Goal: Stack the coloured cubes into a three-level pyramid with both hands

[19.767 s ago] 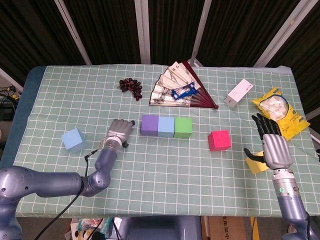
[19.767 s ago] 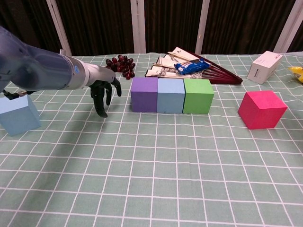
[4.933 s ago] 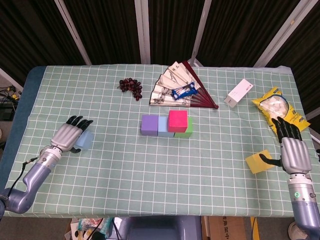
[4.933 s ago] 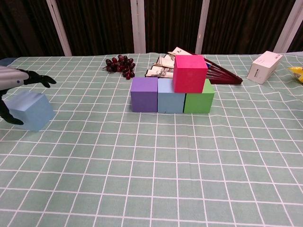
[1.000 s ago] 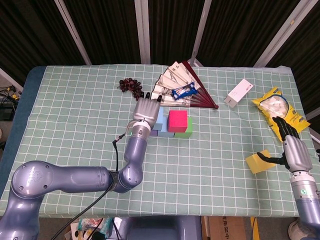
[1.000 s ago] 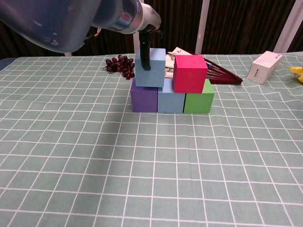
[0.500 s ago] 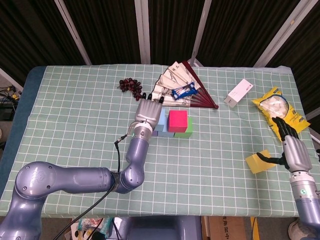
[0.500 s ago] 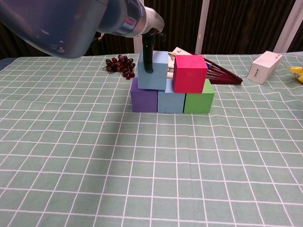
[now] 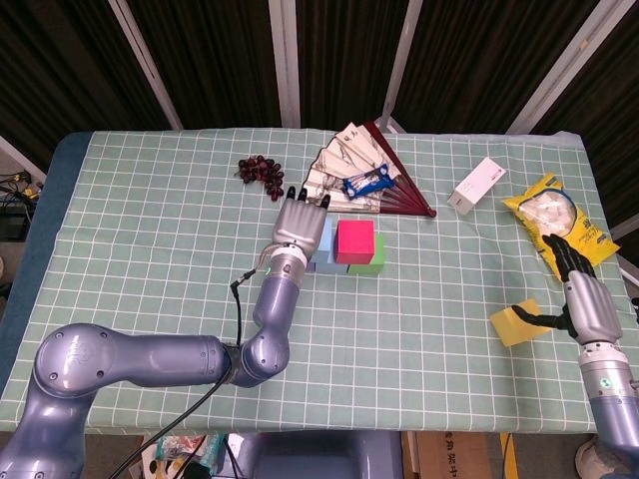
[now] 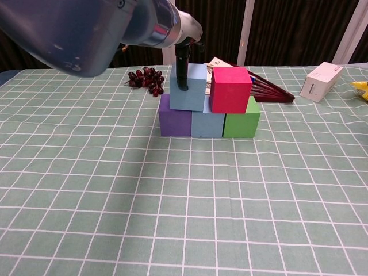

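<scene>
Looking from the head, we see our left hand [image 9: 298,226] over the row beside the pink cube [image 9: 354,239]; our right hand [image 9: 582,299], fingers apart, holds nothing near the yellow cube [image 9: 513,324]. From the chest, left fingers [image 10: 182,72] clasp the blue cube [image 10: 188,87] atop the purple cube [image 10: 175,122].

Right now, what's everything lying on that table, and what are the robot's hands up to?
Bottom-row cubes: three, purple, light blue, green, side by side mid-table.
Second-level cubes: two, light blue cube and pink cube, on the bottom row.
Yellow block: one, right edge.
Grapes: one dark red bunch, far left of centre.
Folding fan: one, cream with dark red ribs, behind the cubes.
Blue packet: one, on the fan.
White box: one, far right.
Yellow bag: one, right edge.
Left hand: holds the upper light blue cube.
Right hand: beside the yellow block.
</scene>
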Motion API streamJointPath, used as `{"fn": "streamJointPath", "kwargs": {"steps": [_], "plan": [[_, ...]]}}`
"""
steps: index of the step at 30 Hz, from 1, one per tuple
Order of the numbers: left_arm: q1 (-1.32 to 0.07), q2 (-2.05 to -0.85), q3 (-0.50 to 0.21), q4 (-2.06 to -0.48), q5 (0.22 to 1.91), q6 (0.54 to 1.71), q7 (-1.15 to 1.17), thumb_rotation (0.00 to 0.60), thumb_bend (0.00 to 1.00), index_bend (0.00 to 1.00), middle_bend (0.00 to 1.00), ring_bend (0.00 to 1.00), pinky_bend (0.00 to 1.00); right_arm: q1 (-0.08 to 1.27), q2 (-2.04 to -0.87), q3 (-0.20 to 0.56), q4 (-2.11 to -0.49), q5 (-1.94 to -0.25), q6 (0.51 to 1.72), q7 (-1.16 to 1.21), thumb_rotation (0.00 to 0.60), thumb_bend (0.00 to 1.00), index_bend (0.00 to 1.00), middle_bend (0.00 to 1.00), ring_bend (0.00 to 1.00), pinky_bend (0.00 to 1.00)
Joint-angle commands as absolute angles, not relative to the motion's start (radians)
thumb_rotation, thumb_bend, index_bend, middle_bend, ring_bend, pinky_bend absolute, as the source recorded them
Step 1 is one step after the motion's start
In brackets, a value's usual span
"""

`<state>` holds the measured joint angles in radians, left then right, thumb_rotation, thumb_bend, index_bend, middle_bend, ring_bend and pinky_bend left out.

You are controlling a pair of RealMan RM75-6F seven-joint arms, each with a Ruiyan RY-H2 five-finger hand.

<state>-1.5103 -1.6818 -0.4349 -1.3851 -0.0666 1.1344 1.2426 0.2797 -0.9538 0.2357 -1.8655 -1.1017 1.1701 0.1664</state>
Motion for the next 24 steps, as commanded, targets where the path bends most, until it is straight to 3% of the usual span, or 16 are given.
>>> {"fn": "streamJointPath", "kwargs": {"steps": [1, 24], "plan": [[-1.510, -1.685, -0.433, -1.382, -0.063, 1.134, 1.244, 0.600, 0.40, 0.00, 0.37, 0.07, 0.07, 0.280, -0.954, 0.234, -1.864, -1.104, 1.171, 0.164, 0.600, 0.18, 0.00, 0.01, 0.00, 0.00], [-1.510, -1.711, -0.445, -1.359, -0.051, 1.135, 1.247, 0.600, 0.40, 0.00, 0.37, 0.07, 0.07, 0.281, -0.957, 0.233, -1.863, -1.103, 1.168, 0.163, 0.600, 0.18, 0.00, 0.01, 0.00, 0.00]]}}
